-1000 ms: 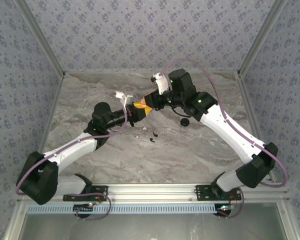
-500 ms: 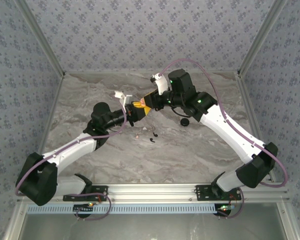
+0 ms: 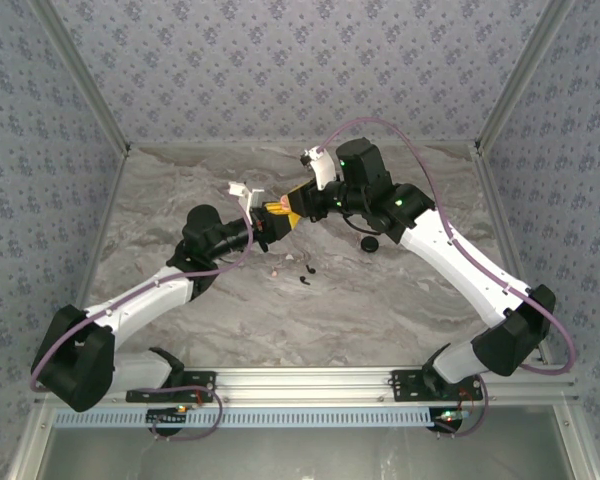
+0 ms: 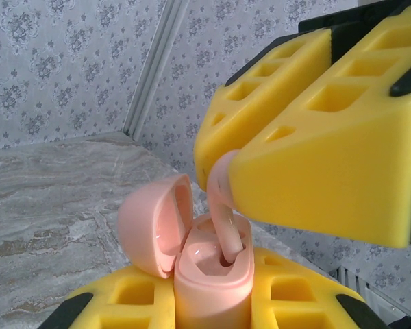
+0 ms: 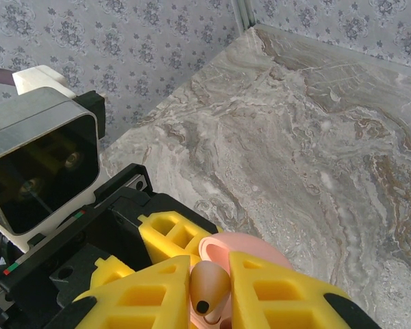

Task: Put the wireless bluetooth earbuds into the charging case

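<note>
The pink earbud [image 4: 222,205] stands with its stem down in one well of the pink charging case [image 4: 212,284], its rounded head pinched between the two yellow fingertips of the right tool [image 4: 219,164], which reaches in from above and to the side. In the right wrist view the same earbud [image 5: 209,293] sits squeezed in the narrow gap of the right tool [image 5: 209,288], its dark tip facing the camera. The case is upright with its lid [image 4: 151,223] swung open to one side, and its body is clamped between the yellow fingers of the left tool [image 4: 212,305], which closes on it from below. Seen from above, the left tool [image 3: 270,222] and the right tool [image 3: 292,208] meet tip to tip above the counter [image 3: 380,300], near its middle and toward the back wall. On the counter, well apart from both tools, lie a black round disc [image 3: 368,243] under the right arm and a small black hooked piece [image 3: 305,277] nearer the front.
</note>
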{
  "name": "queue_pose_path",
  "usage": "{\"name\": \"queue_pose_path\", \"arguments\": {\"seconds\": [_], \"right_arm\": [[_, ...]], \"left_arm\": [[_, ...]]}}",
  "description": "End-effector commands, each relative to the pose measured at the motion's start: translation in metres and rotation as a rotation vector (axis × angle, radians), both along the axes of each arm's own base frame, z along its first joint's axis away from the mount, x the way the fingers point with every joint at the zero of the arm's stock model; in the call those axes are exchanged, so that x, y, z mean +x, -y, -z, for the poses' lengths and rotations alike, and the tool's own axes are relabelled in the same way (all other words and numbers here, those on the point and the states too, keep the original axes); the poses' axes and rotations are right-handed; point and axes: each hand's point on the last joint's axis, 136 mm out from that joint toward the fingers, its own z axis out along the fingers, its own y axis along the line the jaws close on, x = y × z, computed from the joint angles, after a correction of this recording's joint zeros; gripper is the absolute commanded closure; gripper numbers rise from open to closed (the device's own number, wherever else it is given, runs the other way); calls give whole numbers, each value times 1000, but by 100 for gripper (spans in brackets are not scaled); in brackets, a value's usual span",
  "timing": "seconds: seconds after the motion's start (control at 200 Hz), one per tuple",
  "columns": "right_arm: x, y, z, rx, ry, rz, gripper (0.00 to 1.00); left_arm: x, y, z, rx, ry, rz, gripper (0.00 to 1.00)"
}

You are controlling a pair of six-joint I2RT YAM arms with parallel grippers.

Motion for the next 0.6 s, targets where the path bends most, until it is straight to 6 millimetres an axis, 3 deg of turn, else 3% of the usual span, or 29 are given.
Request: {"name": "queue_pose_path", "arguments": {"seconds": [0.0, 0.595], "right_arm": [[-8, -3, 0, -7, 1, -35, 80], [-13, -4, 7, -33, -11, -48, 79]], "left_arm": [[-4, -4, -34, -61, 79, -12, 93], [3, -7, -38, -67, 81, -58, 93]]}}
